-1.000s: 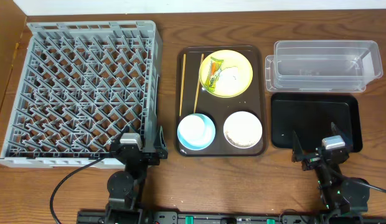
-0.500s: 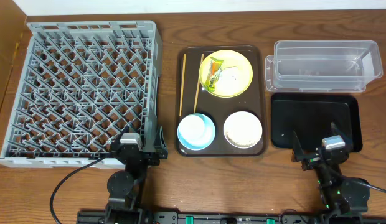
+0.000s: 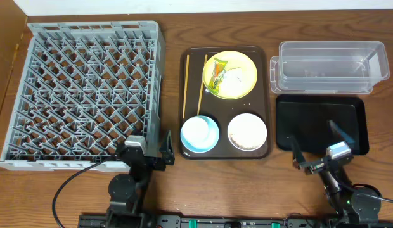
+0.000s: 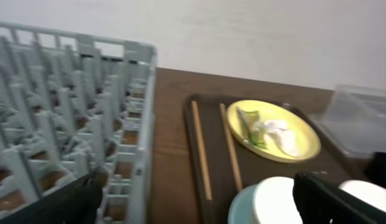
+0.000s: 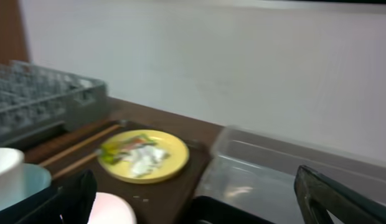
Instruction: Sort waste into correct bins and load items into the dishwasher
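I count one serving tray [image 3: 223, 109]. On it: one yellow plate [image 3: 244, 81], two chopsticks [image 3: 186, 85], one wrapper [image 3: 217, 75], one tissue [image 3: 234, 77], and two bowls, a light blue bowl [image 3: 199, 133] and a white bowl [image 3: 247, 131]. Left of it, one dish rack [image 3: 89, 88]. Right of it, one clear tub [image 3: 329, 44] and one black tray [image 3: 320, 123].

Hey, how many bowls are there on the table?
2. A light blue bowl sits at the brown tray's near-left corner, a white bowl beside it on the right. None look hidden.

No text, label, brand or number can be read in any view. Any print on the green-yellow snack wrapper [image 3: 215, 75], lying on the yellow plate [image 3: 245, 87], is too small and blurred to make out.
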Controlling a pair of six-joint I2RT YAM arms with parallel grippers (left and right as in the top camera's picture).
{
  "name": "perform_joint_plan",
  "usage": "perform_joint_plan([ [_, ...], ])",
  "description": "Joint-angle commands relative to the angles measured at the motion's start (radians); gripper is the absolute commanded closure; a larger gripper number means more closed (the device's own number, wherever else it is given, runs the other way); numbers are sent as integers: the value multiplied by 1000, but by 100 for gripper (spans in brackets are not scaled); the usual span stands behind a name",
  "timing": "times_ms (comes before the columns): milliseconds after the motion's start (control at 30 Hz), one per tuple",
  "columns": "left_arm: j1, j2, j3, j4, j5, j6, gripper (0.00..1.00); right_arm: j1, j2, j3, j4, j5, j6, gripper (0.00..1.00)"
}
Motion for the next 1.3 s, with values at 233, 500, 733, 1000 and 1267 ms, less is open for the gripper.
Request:
perform_joint_plan([
  [233,3,500,576,-240,54,-16,2,-12,459,526,-423,-61,32,1],
  [500,3,797,883,-430,54,-17,2,-6,955,1043,-809,-330,-19,1],
  [733,3,801,897,-468,53,-16,2,5,1166,1125,-596,-641,249,1],
  [1000,3,803,897,-590,53,-16,2,371,1525,1471,-906,54,186,1],
  [1267,3,803,896,-625,53,-16,2,539,1849,1851,-1100,269,110,1],
])
